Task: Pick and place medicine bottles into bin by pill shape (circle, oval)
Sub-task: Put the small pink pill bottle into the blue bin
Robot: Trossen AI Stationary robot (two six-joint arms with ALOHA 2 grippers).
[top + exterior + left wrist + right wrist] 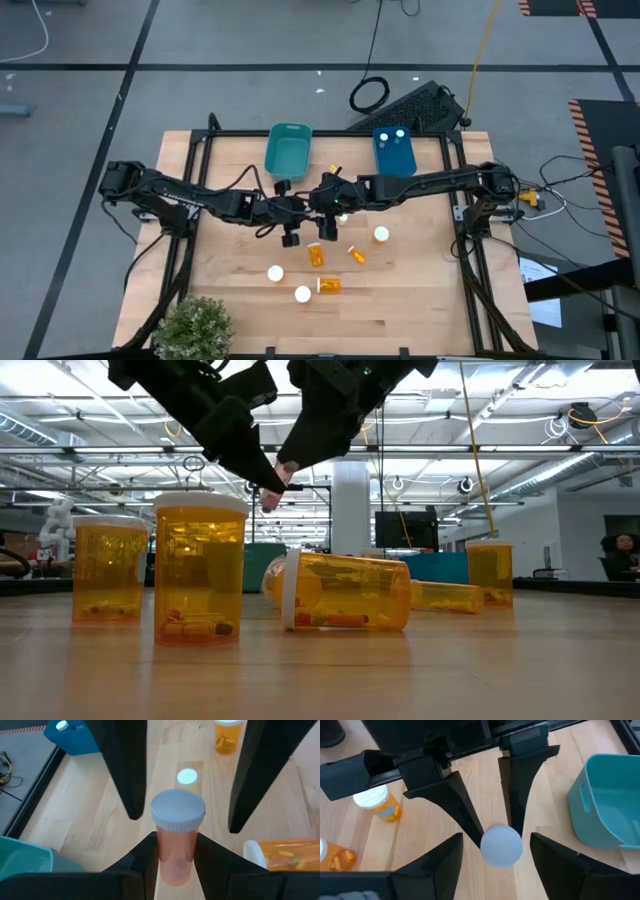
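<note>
Two arms: reaching in from either side and meeting above the middle of the surface (pixel 420 300), just in front of the bins.
Plant (pixel 195 325): at the near left corner of the surface, well apart from everything else.
Left tool (pixel 175 840): fingers closed tight on the body of the held bottle, one on each side, raised off the wood.
Teal bin (pixel 288 148): at the far edge, left of centre; nothing visible inside.
Held bottle (pixel 176 855): orange, with a pale round cap, pinched in the left tool in the air between the two tools; contents not readable.
Right tool (pixel 496 837): fingers spread wide, one on each side of the held bottle's cap, not touching it.
Loose bottles (pixel 316 255): six on the wood in front of the tools, some upright with white caps up, some lying on their sides.
Blue bin (pixel 394 168): at the far edge, right of centre, two white caps showing inside.
</note>
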